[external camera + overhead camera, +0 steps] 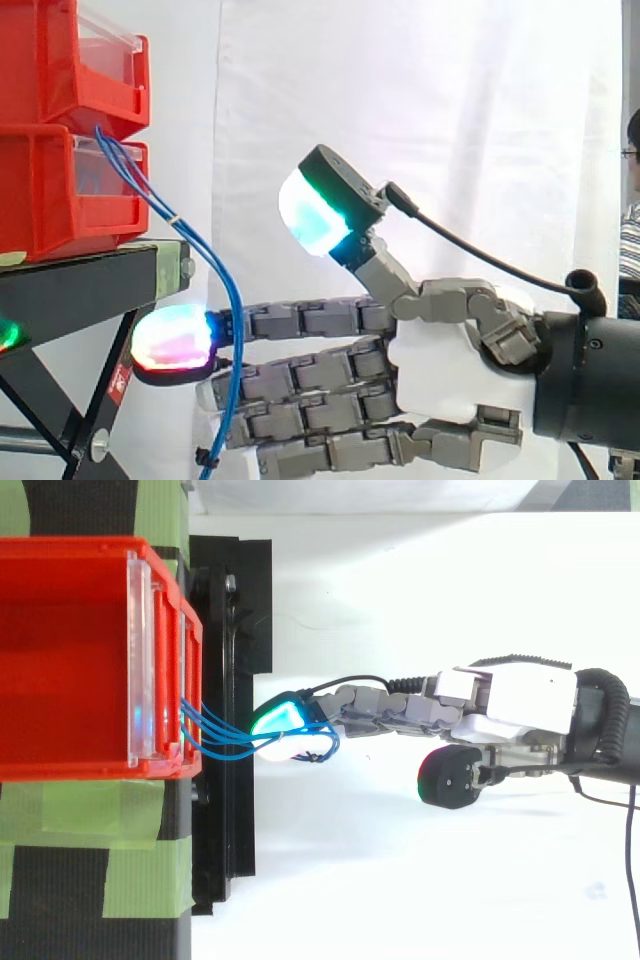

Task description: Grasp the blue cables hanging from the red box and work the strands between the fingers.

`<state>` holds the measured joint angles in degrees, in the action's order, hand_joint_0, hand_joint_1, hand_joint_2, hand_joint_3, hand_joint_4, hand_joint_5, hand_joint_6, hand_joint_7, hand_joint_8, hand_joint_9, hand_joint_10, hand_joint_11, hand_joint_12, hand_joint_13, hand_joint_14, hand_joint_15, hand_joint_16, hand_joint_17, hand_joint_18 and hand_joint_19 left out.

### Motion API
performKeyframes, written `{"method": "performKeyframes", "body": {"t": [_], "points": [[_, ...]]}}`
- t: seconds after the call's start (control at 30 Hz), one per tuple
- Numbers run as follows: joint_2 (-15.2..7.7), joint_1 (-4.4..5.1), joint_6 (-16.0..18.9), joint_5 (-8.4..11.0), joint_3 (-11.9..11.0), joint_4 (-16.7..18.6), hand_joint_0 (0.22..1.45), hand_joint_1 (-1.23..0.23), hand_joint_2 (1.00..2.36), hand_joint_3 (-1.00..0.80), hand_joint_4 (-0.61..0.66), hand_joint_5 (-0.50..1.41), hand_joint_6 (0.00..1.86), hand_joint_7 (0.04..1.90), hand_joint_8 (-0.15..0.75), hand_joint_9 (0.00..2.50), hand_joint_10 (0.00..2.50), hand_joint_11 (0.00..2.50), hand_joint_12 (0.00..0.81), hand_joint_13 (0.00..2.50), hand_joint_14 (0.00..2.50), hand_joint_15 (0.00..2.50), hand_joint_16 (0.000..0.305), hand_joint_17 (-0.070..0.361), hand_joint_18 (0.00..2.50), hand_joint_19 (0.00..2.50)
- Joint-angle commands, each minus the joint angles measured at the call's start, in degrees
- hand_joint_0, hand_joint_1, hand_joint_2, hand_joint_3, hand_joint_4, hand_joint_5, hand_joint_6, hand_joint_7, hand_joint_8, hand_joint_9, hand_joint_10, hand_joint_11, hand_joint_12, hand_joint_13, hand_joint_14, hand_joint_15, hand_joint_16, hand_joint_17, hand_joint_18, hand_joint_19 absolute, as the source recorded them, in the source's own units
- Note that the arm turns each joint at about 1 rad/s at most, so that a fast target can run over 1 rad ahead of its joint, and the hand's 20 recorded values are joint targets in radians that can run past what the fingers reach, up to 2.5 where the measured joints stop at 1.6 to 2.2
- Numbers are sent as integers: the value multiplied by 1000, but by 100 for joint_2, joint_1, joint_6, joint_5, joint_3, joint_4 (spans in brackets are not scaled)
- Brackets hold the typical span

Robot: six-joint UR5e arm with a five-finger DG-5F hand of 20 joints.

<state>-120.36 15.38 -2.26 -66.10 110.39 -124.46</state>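
Observation:
Thin blue cables [215,262] come out of the front of the lower red bin [60,190] and hang down past the edge of the black stand [80,280]. My hand [450,370] reaches in from the right with its fingers straight and level, pointing at the stand. The strands run down across the near side of the fingers just behind the glowing top fingertip [172,340], touching them. The thumb [315,215] stands up and away from the cables. From above, the cables [225,740] fan from the bin [60,660] to the fingertips [285,718].
A second red bin [70,60] is stacked on the lower one. Green tape [140,820] covers parts of the stand top. A person [632,200] stands at the right edge beyond the white curtain.

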Motion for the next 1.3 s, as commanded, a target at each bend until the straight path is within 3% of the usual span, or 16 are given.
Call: {"method": "performKeyframes", "body": {"t": [0.0, 0.13, 0.77, 1.03, 1.2, 1.27], "points": [[-5, -9, -100, 9, -70, 9, 710, -293, 1000, -1000, 149, -470, 5, 685, 291, 28, 3, 195, 346, 0, 5, 226, 62, 140, 0, 305], [-13, -18, -267, 18, -97, 44, 710, -293, 1000, -1000, 149, -469, 5, 685, 291, 29, 3, 194, 346, 0, 5, 228, 62, 140, 0, 300], [-31, -44, -328, 326, -202, 150, 707, -293, 1000, -1000, 149, -469, 5, 685, 290, 21, 3, 169, 341, 0, 5, 217, 63, 141, 0, 296], [-31, -53, -346, 361, -202, 158, 707, -293, 1000, -1000, 148, -468, 5, 684, 296, 47, 5, 197, 344, 0, 5, 224, 63, 141, 0, 303], [-347, -79, -223, 343, -202, 176, 708, -292, 1000, -1000, 150, -466, 5, 684, 298, 61, 3, 203, 346, 0, 5, 225, 63, 141, 0, 309], [-347, -70, -161, 343, -211, 246, 708, -292, 1000, -1000, 150, -466, 5, 686, 299, 69, 5, 217, 346, 0, 5, 230, 63, 141, 0, 308]]}}
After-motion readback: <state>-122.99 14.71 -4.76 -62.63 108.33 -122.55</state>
